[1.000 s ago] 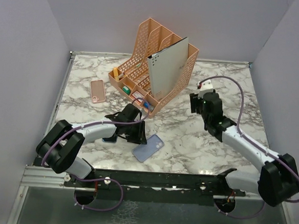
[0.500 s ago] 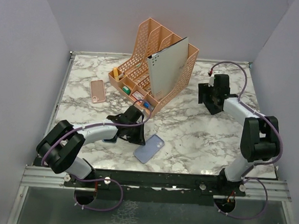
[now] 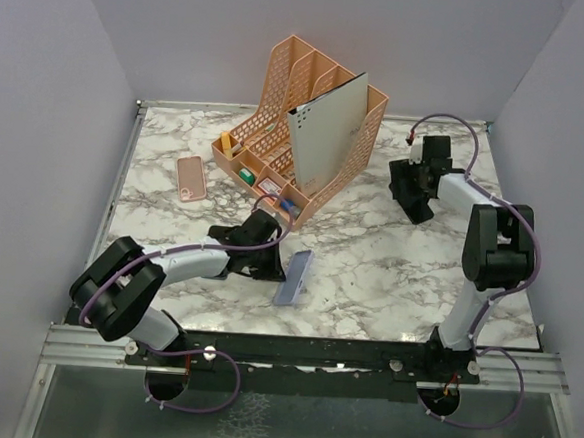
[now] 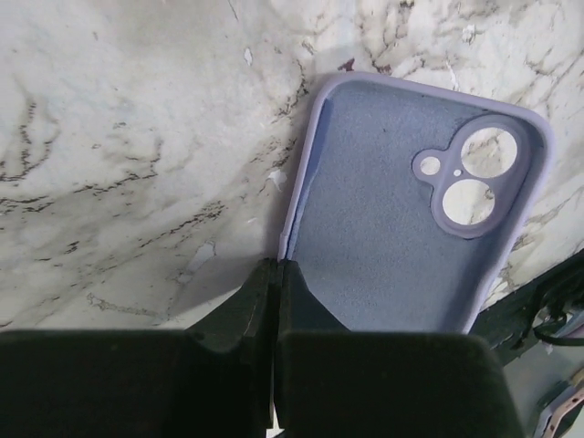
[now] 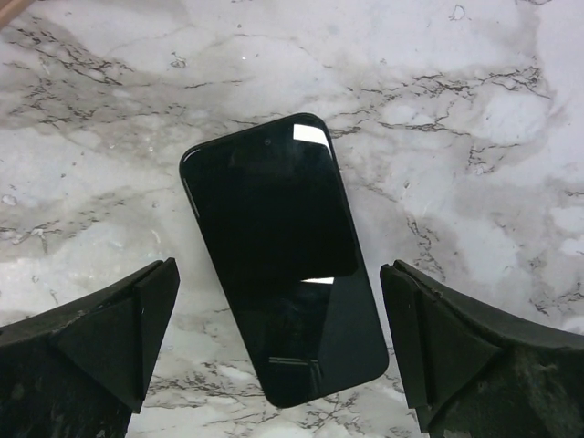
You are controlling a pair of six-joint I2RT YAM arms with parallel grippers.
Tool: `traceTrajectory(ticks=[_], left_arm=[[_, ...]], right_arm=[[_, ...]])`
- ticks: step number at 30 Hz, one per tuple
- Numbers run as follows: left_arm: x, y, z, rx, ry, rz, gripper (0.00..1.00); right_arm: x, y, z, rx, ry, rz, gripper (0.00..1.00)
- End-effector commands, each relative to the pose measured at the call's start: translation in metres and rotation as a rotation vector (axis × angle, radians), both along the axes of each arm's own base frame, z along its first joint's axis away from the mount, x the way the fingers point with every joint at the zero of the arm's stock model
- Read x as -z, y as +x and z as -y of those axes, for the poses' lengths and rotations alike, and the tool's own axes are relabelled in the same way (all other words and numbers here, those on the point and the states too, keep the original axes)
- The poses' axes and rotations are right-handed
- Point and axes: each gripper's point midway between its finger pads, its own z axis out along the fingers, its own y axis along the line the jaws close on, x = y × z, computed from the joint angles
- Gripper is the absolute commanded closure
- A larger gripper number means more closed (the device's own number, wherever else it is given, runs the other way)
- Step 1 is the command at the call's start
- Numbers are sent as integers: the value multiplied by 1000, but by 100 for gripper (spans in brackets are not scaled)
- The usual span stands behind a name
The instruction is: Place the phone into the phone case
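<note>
The lilac phone case (image 4: 411, 219) is empty, with its soft inside and camera holes facing the left wrist camera. My left gripper (image 4: 276, 266) is shut on the case's side wall. In the top view my left gripper (image 3: 266, 261) holds the case (image 3: 294, 276) tilted up on its long edge at the front middle of the table. The black phone (image 5: 283, 260) lies screen up on the marble. My right gripper (image 5: 278, 274) is open just above it, one finger on each side. In the top view the right gripper (image 3: 414, 190) hides part of the phone at the back right.
A peach desk organizer (image 3: 298, 129) with a grey folder and small items stands at the back middle. A pink phone-shaped item (image 3: 191, 178) lies at the left. Grey walls close in the marble table (image 3: 368, 274) on three sides.
The lilac case went from lying flat to tilted up on its edge in my left gripper. My right arm came down at the back right, over the phone.
</note>
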Motion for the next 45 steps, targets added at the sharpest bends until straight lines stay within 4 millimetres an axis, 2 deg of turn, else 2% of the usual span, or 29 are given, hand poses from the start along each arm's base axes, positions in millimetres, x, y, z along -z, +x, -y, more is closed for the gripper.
traceTrajectory(ticks=[1,4,8,11,14,17,22,23,28,32,36,41,45], left_arm=[[-9,19,-5,-105,7,78,93],[-16,22,-3,-110,-9,93,89],[-21,20,2,-100,-35,81,77],[-29,16,8,-81,-74,69,63],[-46,18,12,-58,-106,104,49],[-68,21,10,-16,-101,165,34],[-104,27,1,70,-34,271,4],[-110,28,-2,84,-23,293,1],[-131,28,-14,145,20,401,1],[-133,30,-27,147,65,464,1],[-136,31,-33,135,77,491,1],[-139,33,-34,133,82,507,1],[-141,32,-34,135,80,513,1]], right_arm=[[8,3,0,-64,20,-46,0],[13,5,-3,-92,26,-72,0],[22,3,0,-107,-2,-104,0],[25,0,3,-119,-27,-109,0],[24,-1,0,-142,-15,-106,0],[28,-3,-3,-161,-5,-117,0],[42,-8,4,-159,-42,-165,0],[44,-8,3,-167,-40,-171,0],[50,-12,0,-183,-30,-186,0],[53,-12,8,-170,-57,-201,0],[47,-7,15,-141,-46,-192,0],[40,-10,13,-154,7,-226,0],[44,-16,8,-179,39,-261,0]])
